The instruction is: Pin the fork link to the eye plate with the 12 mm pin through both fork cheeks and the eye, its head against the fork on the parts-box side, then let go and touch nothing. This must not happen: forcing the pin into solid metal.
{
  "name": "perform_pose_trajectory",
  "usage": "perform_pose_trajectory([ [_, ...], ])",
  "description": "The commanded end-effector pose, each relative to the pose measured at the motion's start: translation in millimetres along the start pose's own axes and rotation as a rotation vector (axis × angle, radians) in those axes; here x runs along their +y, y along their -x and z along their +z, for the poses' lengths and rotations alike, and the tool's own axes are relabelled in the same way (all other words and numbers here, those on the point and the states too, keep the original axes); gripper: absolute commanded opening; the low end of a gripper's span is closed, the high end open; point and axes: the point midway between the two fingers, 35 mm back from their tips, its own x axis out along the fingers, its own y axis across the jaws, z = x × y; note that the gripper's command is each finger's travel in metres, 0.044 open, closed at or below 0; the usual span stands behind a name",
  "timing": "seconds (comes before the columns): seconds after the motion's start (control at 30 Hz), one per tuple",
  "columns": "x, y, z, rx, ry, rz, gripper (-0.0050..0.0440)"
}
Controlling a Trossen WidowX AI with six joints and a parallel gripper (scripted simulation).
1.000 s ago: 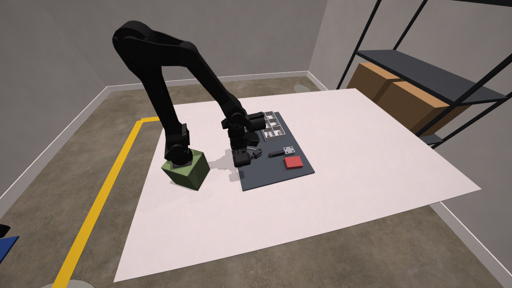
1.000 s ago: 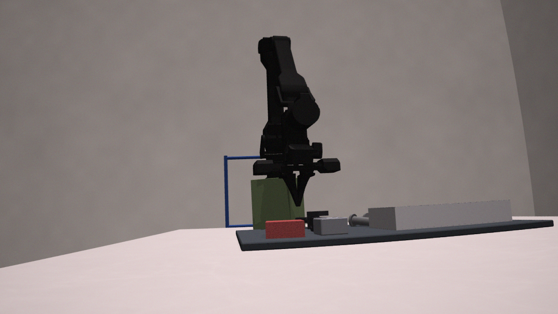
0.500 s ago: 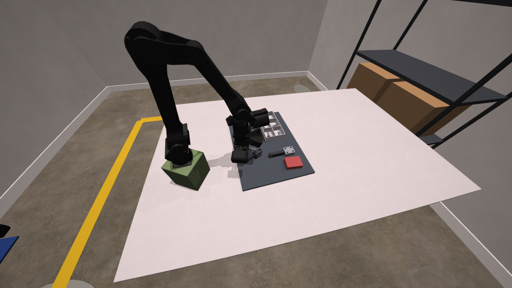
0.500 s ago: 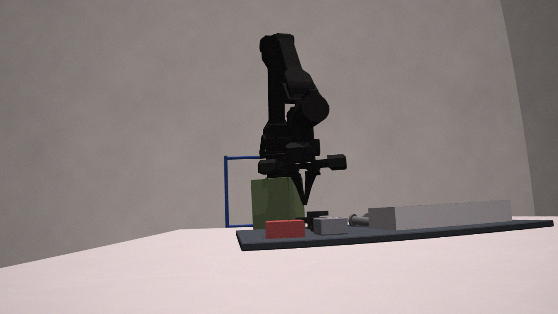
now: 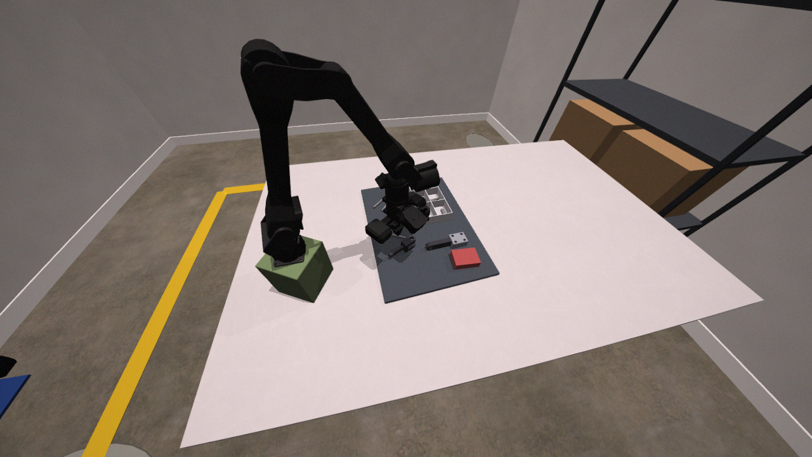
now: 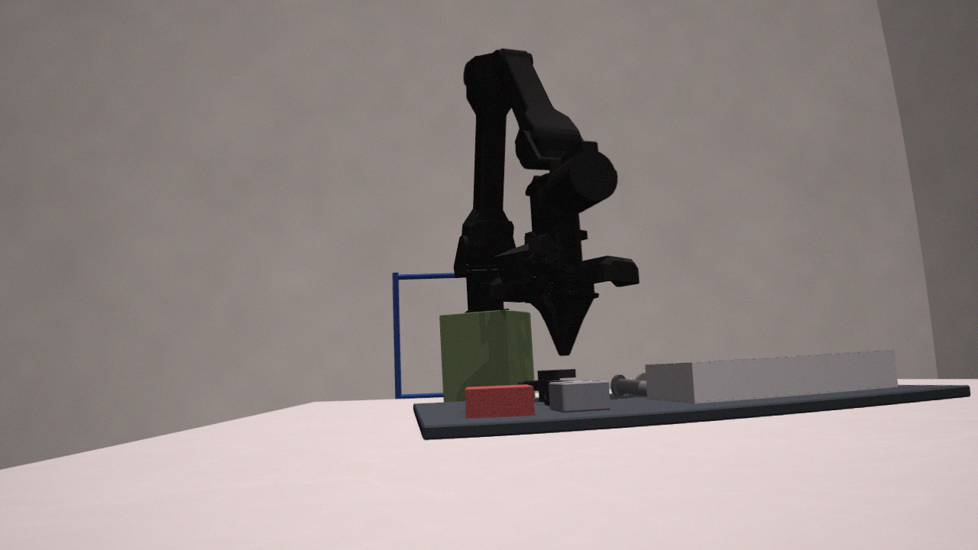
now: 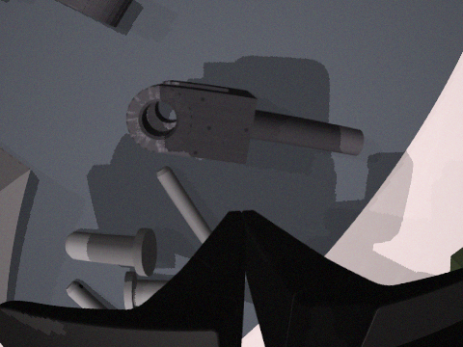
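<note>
The dark fork link lies flat on the dark mat, its round shank pointing right in the wrist view; it also shows in the top view. The eye plate, a grey block with a dark arm, lies apart from it and shows in the exterior view. Several loose pins lie near the fork: a thin one and a thick headed one. My gripper is shut with nothing between its fingers and hangs above the mat, over the pins and near the fork link.
A grey parts box with compartments stands at the mat's far end. A red block lies beside the eye plate. The arm's green base stands left of the mat. A shelf with cardboard boxes is at the far right.
</note>
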Motion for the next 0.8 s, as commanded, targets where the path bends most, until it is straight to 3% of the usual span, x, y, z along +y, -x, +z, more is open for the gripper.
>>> perform_pose_trajectory([
  [0.0,10,0,1,-0.006,-0.178,-0.005,0.0000],
  [0.77,10,-18,1,-0.006,-0.187,-0.005,0.0000],
])
